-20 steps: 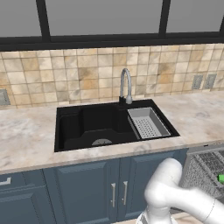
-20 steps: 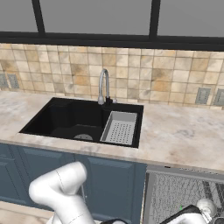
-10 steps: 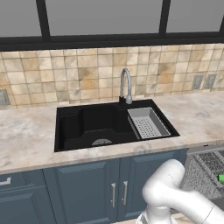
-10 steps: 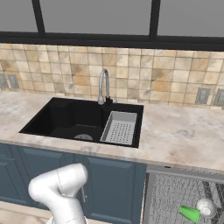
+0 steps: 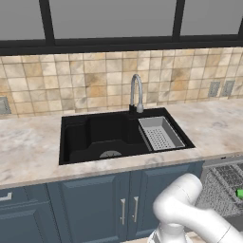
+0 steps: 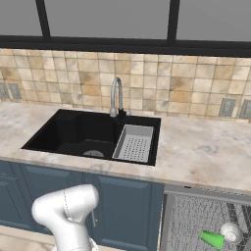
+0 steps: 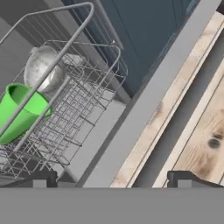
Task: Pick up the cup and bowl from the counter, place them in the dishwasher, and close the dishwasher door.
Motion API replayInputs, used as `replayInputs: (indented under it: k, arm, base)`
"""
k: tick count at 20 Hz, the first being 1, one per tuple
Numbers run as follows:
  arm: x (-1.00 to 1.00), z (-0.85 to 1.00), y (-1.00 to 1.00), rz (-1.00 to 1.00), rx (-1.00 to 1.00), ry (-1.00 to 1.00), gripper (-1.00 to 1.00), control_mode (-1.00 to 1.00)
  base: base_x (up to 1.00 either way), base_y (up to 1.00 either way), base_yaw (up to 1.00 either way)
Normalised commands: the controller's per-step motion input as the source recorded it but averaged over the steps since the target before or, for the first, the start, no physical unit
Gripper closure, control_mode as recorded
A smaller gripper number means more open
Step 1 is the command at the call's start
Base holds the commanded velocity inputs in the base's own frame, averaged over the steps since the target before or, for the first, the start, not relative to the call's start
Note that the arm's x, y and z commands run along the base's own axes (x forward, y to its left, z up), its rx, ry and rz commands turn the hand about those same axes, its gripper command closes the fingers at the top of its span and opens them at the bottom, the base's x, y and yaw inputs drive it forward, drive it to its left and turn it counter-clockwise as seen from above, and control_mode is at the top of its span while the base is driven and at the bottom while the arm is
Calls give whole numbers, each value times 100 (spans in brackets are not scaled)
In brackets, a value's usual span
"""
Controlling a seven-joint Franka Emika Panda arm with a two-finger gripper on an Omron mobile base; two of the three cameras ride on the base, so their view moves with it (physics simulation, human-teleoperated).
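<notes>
A bright green cup (image 7: 19,111) is lying beside a glossy pale grey bowl (image 7: 43,68) in the grey wire rack (image 7: 83,109). The counter (image 6: 206,152) is showing beige-pink marbling around a black sink (image 5: 102,135), above dark blue cabinets (image 5: 90,204).

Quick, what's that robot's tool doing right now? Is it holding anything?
Tool: open and holding nothing; the cup and the bowl already lie in the dishwasher's wire rack.
</notes>
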Motion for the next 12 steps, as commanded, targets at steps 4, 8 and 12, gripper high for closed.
replayInputs:
  k: [4,8,12]
  arm:
    - [-37,-42,0,0,8,-18,-100,-100]
    - [-38,-46,0,0,14,-19,-100,-100]
    - [-37,-46,0,0,13,-19,-100,-100]
  base:
    - [0,0,0]
    - [0,0,0]
    - [0,0,0]
